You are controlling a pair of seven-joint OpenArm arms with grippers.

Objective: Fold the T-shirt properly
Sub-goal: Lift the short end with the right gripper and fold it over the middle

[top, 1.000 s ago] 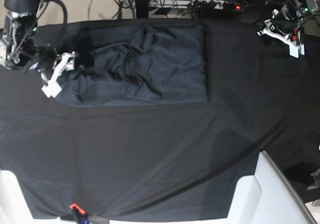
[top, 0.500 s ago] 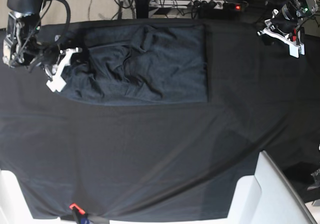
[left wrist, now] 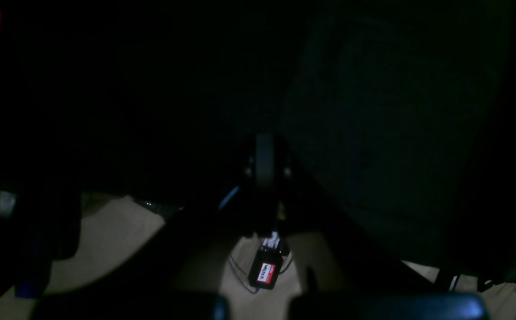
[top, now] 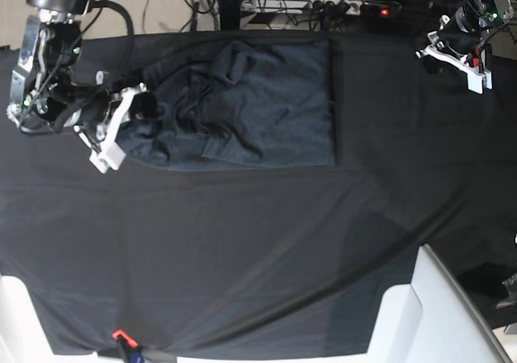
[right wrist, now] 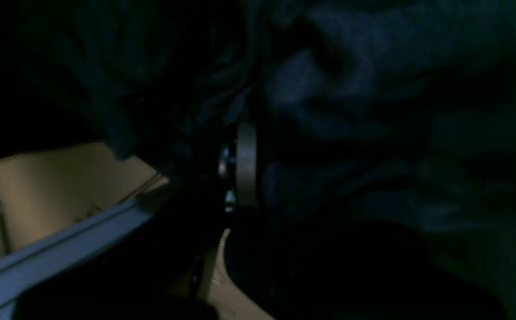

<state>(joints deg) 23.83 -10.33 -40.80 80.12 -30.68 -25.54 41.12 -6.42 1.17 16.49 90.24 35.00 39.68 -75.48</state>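
The dark grey T-shirt [top: 250, 108] lies wrinkled on the black table cloth [top: 242, 250] at the back, its right side flat and its left side bunched up. My right gripper [top: 129, 111] is shut on the T-shirt's left edge. In the right wrist view, folds of the T-shirt [right wrist: 351, 102] crowd around one finger [right wrist: 245, 164]. My left gripper [top: 456, 60] hangs shut and empty over the table's far right corner, well away from the shirt. The left wrist view is very dark and shows dark cloth and the floor beyond it.
White furniture stands at the front right [top: 428, 314] and the front left [top: 16, 314]. A red clip [top: 119, 335] sits at the cloth's front edge. Cables and a power strip [top: 355, 9] lie behind the table. A small black box [left wrist: 264, 272] lies on the floor.
My right gripper has shut on the shirt's left edge. The left arm has stayed still.
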